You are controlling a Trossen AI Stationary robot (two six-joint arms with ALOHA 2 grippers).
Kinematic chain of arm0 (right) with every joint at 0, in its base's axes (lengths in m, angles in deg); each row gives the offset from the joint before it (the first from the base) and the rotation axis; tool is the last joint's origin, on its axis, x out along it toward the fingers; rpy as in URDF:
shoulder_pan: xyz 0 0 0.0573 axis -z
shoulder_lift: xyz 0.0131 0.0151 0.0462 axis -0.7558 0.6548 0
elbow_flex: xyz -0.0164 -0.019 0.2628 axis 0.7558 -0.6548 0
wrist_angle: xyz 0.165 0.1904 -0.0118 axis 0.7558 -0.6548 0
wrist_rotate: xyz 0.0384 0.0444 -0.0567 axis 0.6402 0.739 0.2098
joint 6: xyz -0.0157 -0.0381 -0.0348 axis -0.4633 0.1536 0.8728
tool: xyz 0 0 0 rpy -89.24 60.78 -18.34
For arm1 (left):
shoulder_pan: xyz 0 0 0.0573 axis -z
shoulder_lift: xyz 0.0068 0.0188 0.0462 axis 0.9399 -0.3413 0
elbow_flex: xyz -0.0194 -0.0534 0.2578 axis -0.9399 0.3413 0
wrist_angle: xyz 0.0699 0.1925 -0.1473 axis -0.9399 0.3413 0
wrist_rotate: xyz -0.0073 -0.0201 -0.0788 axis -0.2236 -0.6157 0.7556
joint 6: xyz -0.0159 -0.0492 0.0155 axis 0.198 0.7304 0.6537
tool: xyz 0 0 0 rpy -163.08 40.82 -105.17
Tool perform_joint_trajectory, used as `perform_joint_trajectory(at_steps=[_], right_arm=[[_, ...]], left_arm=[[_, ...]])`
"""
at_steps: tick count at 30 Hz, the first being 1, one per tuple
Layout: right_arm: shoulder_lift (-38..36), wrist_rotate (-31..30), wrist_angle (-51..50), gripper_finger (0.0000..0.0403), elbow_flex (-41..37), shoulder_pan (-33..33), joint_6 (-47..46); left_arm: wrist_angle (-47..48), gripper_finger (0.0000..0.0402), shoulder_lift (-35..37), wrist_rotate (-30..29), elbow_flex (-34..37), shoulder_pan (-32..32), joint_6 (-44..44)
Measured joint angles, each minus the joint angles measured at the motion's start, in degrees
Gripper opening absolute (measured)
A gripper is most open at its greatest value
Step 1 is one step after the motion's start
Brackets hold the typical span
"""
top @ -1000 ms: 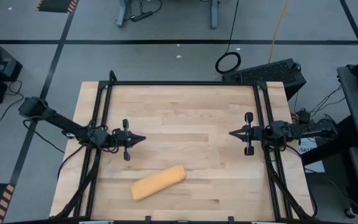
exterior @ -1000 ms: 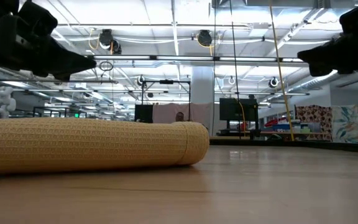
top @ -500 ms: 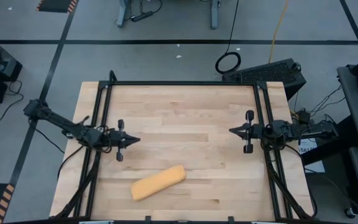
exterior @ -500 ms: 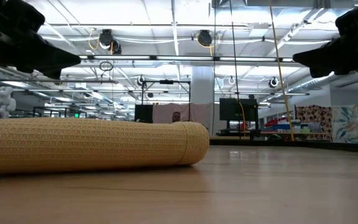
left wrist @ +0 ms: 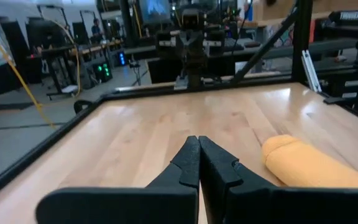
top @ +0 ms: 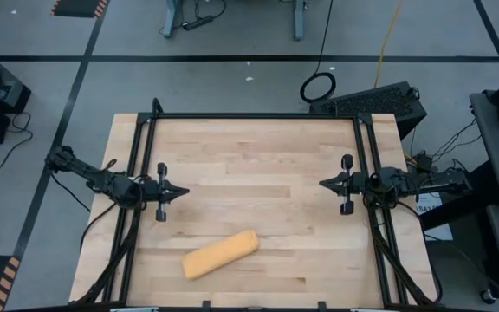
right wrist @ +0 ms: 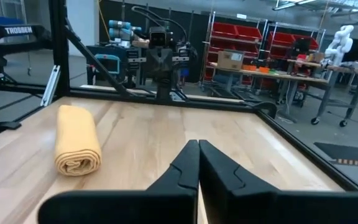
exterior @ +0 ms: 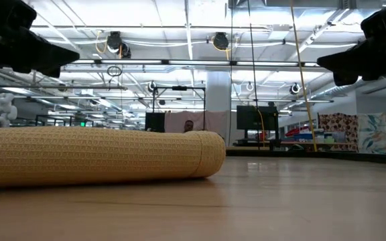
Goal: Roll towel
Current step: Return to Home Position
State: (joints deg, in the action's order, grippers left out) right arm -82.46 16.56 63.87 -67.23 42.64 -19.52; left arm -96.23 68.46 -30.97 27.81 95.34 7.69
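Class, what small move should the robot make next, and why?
Probably pull both arms back to rest: the towel lies fully rolled, and the left gripper and right gripper are shut, empty and clear of it.

Towel (top: 220, 254) of soft ribbed cloth, table (top: 258, 156) of smooth wood with faint sheen, frame (top: 258, 116) of matt black metal

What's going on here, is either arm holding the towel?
Neither arm is handling anything. The towel lies rolled into a tube on the wooden table, at a slant, with nothing touching it. The left gripper sits shut above the table's left side and the right gripper shut above its right side, both pointing inward and well clear of the towel.
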Motion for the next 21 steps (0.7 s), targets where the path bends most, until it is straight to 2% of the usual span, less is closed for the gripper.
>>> perform_joint_trajectory(at_steps=[3,7,11,16,21], right_arm=[[0.04,0.02,0.00,0.0000,0.00,0.00,0.00],[0.07,0.04,0.00,0.0000,-0.01,0.00,-0.25],[0.18,0.34,-0.02,0.0000,0.00,0.00,-1.65],[0.61,5.49,-0.84,0.0000,0.00,0.00,-2.10],[0.61,4.54,-0.70,0.0000,0.00,0.58,-0.60]], left_arm=[[1.17,0.0002,3.89,0.93,0.02,-0.63,-1.65],[2.60,0.0001,9.07,5.98,0.02,-2.56,-3.28],[2.96,0.0001,9.09,9.23,0.02,-5.63,-3.23],[3.52,0.0001,9.07,14.04,0.02,-9.58,-1.90],[4.17,0.0000,9.07,17.39,0.02,-13.28,-1.27]])
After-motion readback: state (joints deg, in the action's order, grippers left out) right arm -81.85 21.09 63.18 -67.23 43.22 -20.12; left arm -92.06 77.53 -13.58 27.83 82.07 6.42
